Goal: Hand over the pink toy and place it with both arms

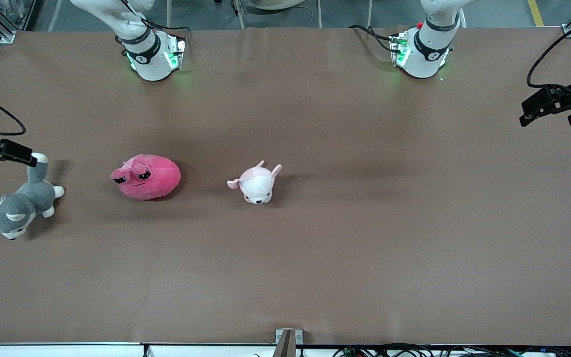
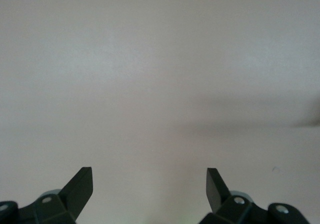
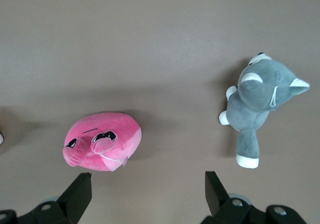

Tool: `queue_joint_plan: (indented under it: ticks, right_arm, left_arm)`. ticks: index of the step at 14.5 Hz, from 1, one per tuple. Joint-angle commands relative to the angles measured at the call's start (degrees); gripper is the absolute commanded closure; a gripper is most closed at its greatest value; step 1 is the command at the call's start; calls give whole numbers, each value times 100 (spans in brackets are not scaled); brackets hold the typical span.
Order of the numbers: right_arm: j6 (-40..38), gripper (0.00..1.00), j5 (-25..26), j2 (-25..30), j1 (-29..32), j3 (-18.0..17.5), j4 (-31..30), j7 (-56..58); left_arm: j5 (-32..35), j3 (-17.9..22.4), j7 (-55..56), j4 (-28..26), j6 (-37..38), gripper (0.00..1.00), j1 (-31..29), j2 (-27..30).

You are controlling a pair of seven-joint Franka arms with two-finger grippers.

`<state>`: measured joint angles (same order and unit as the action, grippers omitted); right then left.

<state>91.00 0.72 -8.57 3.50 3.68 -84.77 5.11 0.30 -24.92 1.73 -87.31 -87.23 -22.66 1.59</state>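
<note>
front view: the grey-and-white plush husky [image 1: 15, 208] lies nearest the camera; beside it, toward the left arm's end, the round hot-pink plush toy [image 1: 147, 177] rests on the brown table [image 1: 365, 238], then a pale pink plush puppy [image 1: 257, 184]. the right gripper [image 1: 13, 152] hangs over the husky's tail, the left gripper [image 1: 545, 106] waits at its own table end.

left wrist view: jaws apart over bare table.

right wrist view: jaws apart, nothing held. this fits either before pickup or after placing.

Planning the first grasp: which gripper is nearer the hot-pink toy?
Right. The right gripper, open, hangs over the grey plush's tail beside the pink toy; the left gripper, open, is at the table's left-arm end.
</note>
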Motion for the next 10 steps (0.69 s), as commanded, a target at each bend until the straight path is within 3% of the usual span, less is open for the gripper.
queue_joint_plan:
  ticks: [1,3,6,10]
  right_arm:
    - [-73,0,191,-4,90,-96,145,60]
    - [-99,0,165,-13,46,-104,145,43]
    - [-732,0,95,39,-59,-148,102,-19]
    - [-776,0,95,250,-288,-148,49,-537]
  left_arm:
    - [-74,-40,-129,196,-5,0,-106,-71]
    - [-47,-39,-129,205,-5,0,-107,-88]
    - [-74,-39,-138,205,-5,0,-98,-80]
    - [-82,-39,-129,205,-5,0,-98,-88]
